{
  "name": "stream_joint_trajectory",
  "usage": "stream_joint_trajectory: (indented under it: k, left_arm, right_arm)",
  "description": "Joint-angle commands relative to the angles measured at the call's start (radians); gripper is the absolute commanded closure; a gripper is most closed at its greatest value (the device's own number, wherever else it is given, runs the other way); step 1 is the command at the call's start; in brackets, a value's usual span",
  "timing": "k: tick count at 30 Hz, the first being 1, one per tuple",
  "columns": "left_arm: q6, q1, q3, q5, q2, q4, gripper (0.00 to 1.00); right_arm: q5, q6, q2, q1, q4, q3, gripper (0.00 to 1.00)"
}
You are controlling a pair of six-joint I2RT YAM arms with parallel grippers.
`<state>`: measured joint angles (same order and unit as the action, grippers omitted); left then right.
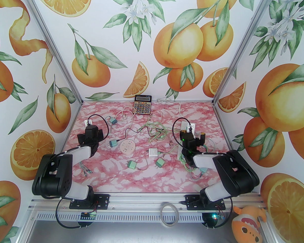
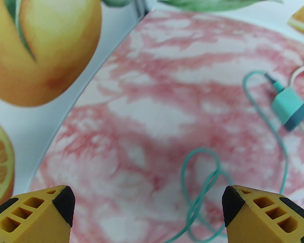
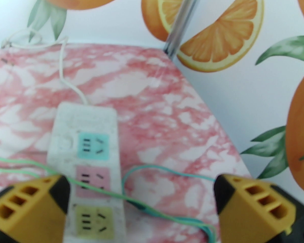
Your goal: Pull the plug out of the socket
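A long white power strip [image 3: 84, 145] with teal, pink and yellow outlet panels lies under my right gripper [image 3: 141, 194], which hangs open above it. The three outlets I see there are bare, and a green cable [image 3: 152, 209] crosses the strip. From above, the strip [image 1: 184, 125] is partly hidden by my right gripper [image 1: 192, 134]. My left gripper [image 2: 148, 201] is open over bare table and a teal cable loop. A teal plug [image 2: 290, 109] lies loose to its right, prongs showing. A round white socket [image 1: 128, 146] sits mid-table with a teal plug [image 1: 113, 143] beside it. I cannot tell whether that plug is inserted.
A calculator [image 1: 143, 104] stands at the back. A white cube adapter [image 1: 153, 152], more teal plugs [image 1: 131, 164] and tangled cables [image 1: 154, 132] lie mid-table. A small white block [image 1: 88, 122] is mounted at my left gripper [image 1: 91, 129]. Walls close in left, right and back.
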<state>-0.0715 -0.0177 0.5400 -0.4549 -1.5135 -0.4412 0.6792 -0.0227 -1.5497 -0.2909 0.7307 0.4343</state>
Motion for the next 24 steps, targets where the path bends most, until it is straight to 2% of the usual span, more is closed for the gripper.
stream_joint_trajectory:
  k: [1, 4, 5, 7, 8, 9, 11, 12, 13, 15, 17, 24]
  left_arm:
    - [0.069, 0.003, -0.047, 0.132, -0.041, -0.296, 0.00]
    - [0.091, -0.005, -0.075, 0.204, -0.040, -0.349, 0.00]
    - [0.123, -0.006, -0.090, 0.238, -0.042, -0.382, 0.00]
    - [0.154, -0.005, -0.111, 0.332, -0.073, -0.449, 0.00]
    - [0.172, -0.005, -0.122, 0.363, -0.121, -0.513, 0.00]
    - [0.181, -0.006, -0.132, 0.390, -0.156, -0.600, 0.00]
    - [0.178, -0.005, -0.116, 0.397, -0.120, -0.497, 0.00]
    - [0.180, -0.007, -0.127, 0.395, -0.141, -0.557, 0.00]
    - [0.179, -0.007, -0.123, 0.394, -0.135, -0.538, 0.00]
    - [0.180, -0.008, -0.123, 0.391, -0.131, -0.531, 0.00]
    - [0.180, -0.008, -0.120, 0.392, -0.123, -0.512, 0.00]
    - [0.184, -0.012, -0.118, 0.387, -0.128, -0.520, 0.00]
  right_arm:
    - [-0.231, 0.049, 0.022, 0.091, 0.010, 0.042, 0.00]
    - [-0.397, 0.081, 0.034, 0.160, 0.066, -0.005, 0.00]
    - [-0.445, 0.080, 0.023, 0.172, 0.133, -0.043, 0.00]
    - [-0.497, 0.054, -0.019, 0.175, 0.357, -0.123, 0.00]
    - [-0.502, 0.057, 0.007, 0.175, 0.318, -0.128, 0.00]
    - [-0.493, 0.062, 0.013, 0.175, 0.291, -0.123, 0.00]
    - [-0.435, 0.082, -0.016, 0.177, 0.301, -0.096, 0.00]
    - [-0.417, 0.093, -0.001, 0.176, 0.206, -0.063, 0.00]
    - [-0.417, 0.093, 0.006, 0.177, 0.189, -0.066, 0.00]
    - [-0.373, 0.097, -0.013, 0.174, 0.293, -0.097, 0.00]
    - [-0.285, 0.131, -0.002, 0.173, 0.270, -0.099, 0.00]
    - [-0.302, 0.117, -0.007, 0.167, 0.263, -0.088, 0.00]
